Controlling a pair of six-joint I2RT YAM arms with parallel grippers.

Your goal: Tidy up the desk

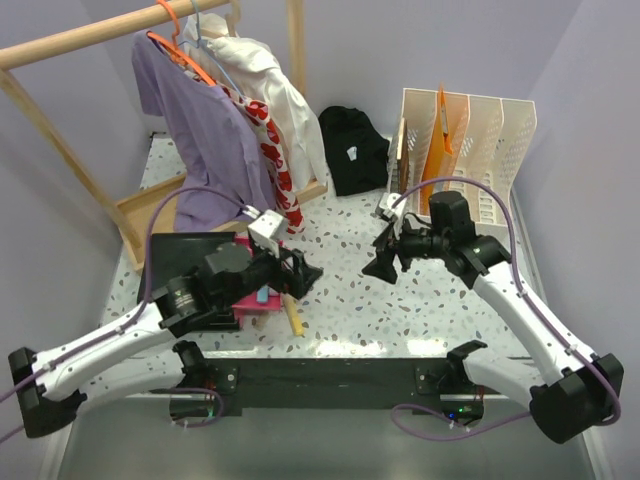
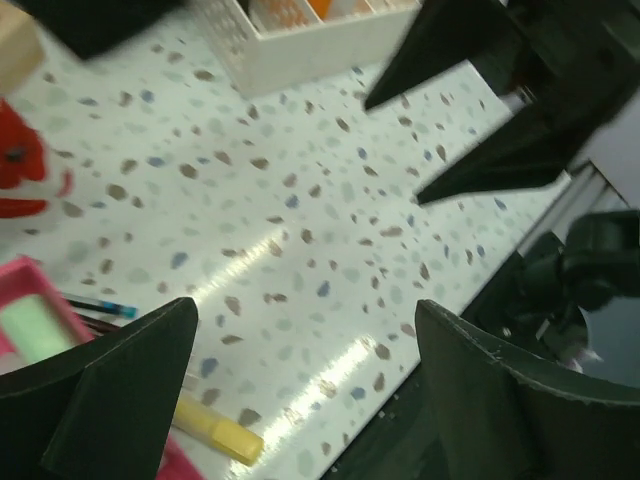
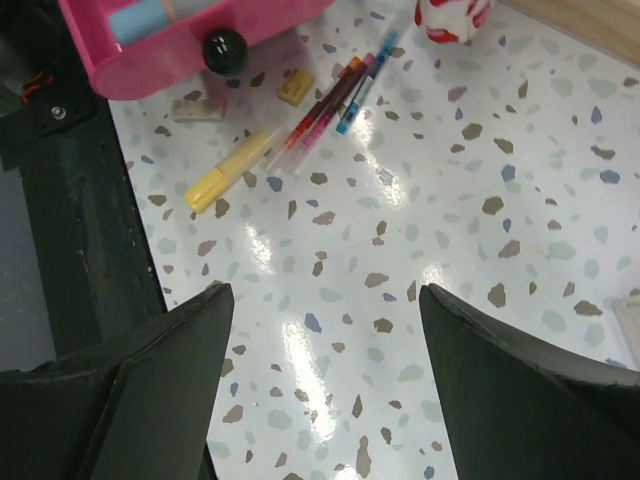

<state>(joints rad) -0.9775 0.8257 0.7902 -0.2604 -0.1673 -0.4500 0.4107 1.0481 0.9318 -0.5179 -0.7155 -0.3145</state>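
The desk point(image 1: 350, 300) is white terrazzo, and both grippers hover over its middle. My left gripper point(image 1: 312, 275) point(image 2: 305, 305) is open over bare desk, just right of a pink tray point(image 1: 255, 302). A yellow highlighter point(image 2: 215, 428) point(image 3: 228, 172) lies on the desk beside that tray. My right gripper point(image 1: 375, 258) point(image 3: 326, 290) is open, empty, and faces the left one a short gap away. In the right wrist view, several coloured pens point(image 3: 335, 95) lie bunched beyond the highlighter, with two small eraser-like bits point(image 3: 295, 87) and a black ball point(image 3: 223, 47) near the pink tray point(image 3: 180, 30).
A wooden clothes rack with a purple shirt point(image 1: 200, 130) and a white garment stands at the back left. A black cloth point(image 1: 355, 150) lies at the back. A white file organizer point(image 1: 470, 140) stands at the back right. A black pad point(image 1: 180, 250) lies on the left. A black rail point(image 1: 320, 380) runs along the front.
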